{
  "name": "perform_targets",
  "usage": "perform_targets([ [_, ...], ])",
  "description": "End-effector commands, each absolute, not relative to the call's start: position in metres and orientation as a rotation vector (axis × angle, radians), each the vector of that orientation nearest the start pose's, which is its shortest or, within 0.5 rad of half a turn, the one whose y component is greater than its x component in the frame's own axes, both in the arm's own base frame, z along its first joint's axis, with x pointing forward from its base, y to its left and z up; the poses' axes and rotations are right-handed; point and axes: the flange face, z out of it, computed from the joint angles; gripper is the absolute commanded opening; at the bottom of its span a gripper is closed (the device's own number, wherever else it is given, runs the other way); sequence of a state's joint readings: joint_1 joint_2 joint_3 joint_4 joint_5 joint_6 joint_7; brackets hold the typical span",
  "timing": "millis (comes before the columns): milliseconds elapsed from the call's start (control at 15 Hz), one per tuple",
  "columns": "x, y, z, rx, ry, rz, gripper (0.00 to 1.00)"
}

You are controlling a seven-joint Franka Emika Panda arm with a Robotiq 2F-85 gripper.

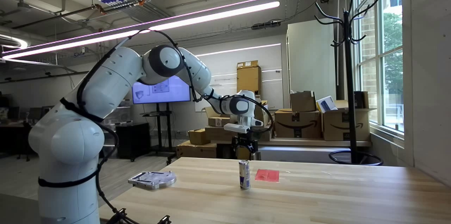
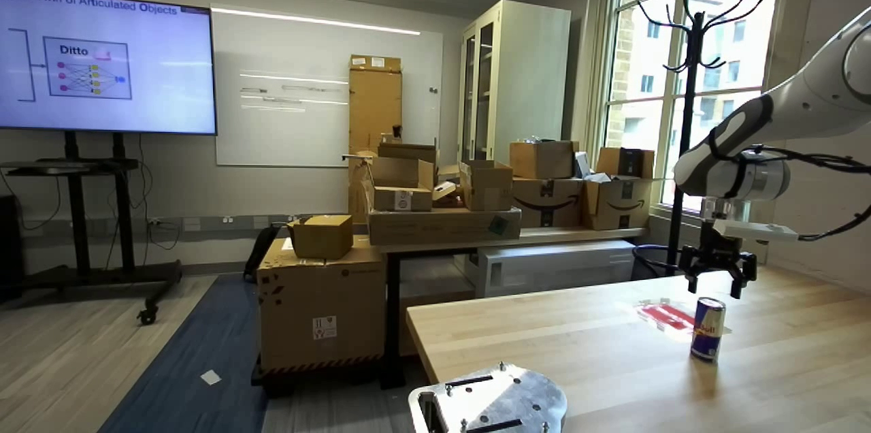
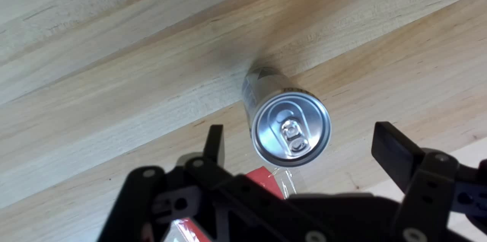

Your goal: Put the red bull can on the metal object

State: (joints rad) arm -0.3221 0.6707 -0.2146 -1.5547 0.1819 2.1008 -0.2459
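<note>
Can (image 2: pixel 708 329) blue, silver; metal object (image 2: pixel 507 397) silver; tool (image 2: pixel 714 289) black; sheet (image 1: pixel 267 175) red.

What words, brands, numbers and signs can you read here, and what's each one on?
"Digital Twin of Articulated Objects": on the screen, first letter partly cut off.
"Ditto": on the screen too.
"ull": on the can, the word's start unclear.
A smile-shaped arrow sign: on a cardboard box and its neighbour.
Too small or blurred: the can's other writing and the white box labels.
</note>
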Motion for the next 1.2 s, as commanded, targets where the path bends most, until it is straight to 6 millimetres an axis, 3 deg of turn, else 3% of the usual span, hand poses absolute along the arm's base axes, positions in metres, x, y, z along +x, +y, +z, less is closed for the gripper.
perform_targets([
  [0, 0.619, -0.328, 0.242, -3.027, 0.514, 0.189, 1.0],
  [467, 0.621, -0.322, 0.217, -3.011, 0.493, 0.232, 1.0],
  [1000, 0.617, -0.327, 0.203, -3.004, 0.502, 0.261, 1.0],
  [1067, 0.617, -0.328, 0.202, -3.003, 0.502, 0.261, 0.96],
  [1133, 0.617, -0.329, 0.202, -3.002, 0.503, 0.257, 0.72],
])
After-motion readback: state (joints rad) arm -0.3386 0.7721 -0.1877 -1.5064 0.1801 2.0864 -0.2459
